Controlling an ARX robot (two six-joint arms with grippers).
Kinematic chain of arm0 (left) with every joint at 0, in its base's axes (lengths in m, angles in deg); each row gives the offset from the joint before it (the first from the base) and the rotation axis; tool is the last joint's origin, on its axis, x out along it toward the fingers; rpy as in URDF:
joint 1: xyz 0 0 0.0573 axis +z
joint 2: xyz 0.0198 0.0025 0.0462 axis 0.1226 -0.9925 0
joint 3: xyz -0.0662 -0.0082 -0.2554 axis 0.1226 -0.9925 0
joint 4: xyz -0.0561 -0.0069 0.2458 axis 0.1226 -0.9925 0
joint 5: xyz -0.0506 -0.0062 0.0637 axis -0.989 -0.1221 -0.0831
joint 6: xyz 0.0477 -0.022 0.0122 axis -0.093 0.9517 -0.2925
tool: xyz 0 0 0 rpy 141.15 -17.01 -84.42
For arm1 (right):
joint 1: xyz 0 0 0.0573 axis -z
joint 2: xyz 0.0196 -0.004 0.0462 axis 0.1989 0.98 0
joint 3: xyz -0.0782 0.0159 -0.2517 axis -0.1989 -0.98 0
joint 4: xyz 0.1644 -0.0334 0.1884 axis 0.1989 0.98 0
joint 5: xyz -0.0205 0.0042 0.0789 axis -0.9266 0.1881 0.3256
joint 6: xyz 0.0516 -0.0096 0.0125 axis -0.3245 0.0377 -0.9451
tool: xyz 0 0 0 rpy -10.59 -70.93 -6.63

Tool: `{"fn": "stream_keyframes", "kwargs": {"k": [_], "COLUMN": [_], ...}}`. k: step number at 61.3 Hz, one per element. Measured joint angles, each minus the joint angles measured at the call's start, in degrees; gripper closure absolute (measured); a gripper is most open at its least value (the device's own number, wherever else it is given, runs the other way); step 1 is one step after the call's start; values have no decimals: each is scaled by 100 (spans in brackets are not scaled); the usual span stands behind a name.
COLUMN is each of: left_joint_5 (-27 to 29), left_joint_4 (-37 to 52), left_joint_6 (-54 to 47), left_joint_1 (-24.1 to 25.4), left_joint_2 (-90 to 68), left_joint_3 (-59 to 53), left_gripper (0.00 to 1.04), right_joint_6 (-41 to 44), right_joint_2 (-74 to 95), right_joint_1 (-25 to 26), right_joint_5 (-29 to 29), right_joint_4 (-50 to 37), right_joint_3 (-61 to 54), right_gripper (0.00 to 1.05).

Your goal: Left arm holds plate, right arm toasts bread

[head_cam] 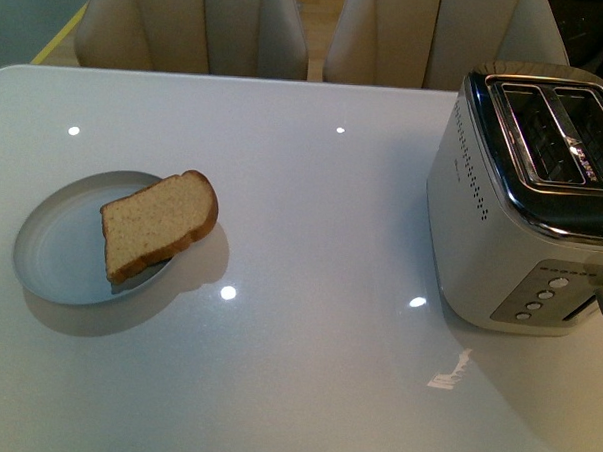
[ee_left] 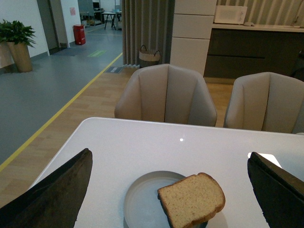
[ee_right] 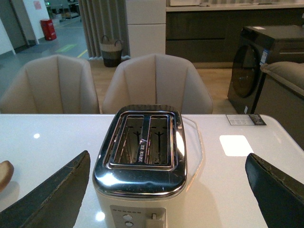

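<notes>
Bread [head_cam: 159,223] sits untouched on the plate [head_cam: 50,250]; left claw [ee_left: 169,153] and right claw [ee_right: 167,156] hang spread. Next, probably, left grips the rim.

A kitchen corner in an open-plan office or showroom: glossy white table [head_cam: 312,216], beige padded chairs [ee_left: 166,95], dark counter cabinets [ee_left: 251,52] under a white microwave [ee_left: 230,14], yellow-lined grey hall floor [ee_left: 42,90], potted plant [ee_left: 16,31]

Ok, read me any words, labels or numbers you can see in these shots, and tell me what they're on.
Nothing is legible.
Dark card on the table: print too small.
Toaster control panel: markings blurred.
Pink wall sign: blurred.
</notes>
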Motion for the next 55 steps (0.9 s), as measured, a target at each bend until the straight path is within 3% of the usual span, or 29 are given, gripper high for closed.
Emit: {"fn": "stream_keyframes", "kwargs": {"k": [4, 7, 14, 24, 34, 44, 55], "left_joint_5": [-811, -1005, -1226, -1405, -1484, -1167, -898], "left_joint_4": [-1663, -2592, -3182, -2260, -553, 1117, 1871], "left_joint_6": [514, 929, 1276, 1132, 957, 1239, 1582], "left_joint_1": [219, 256, 260, 612, 933, 791, 658], "left_joint_2": [-957, -1694, -2356, -3407, -5401, -7947, -9809], "left_joint_3": [739, 1178, 1502, 1749, 1976, 2474, 2870], "left_gripper": [7, 7, 7, 7, 7, 7, 7], "right_joint_6": [0, 0, -2, -2, -2, -2, -2], "right_joint_2": [0, 0, 0, 0, 0, 0, 0], "right_joint_1": [0, 0, 0, 0, 0, 0, 0], "right_joint_5": [-7, 7, 0, 0, 2, 2, 2], "right_joint_4": [0, 0, 0, 0, 0, 0, 0], "right_joint_3": [0, 0, 0, 0, 0, 0, 0], "right_gripper": [9, 9, 9, 9, 9, 9, 9]}}
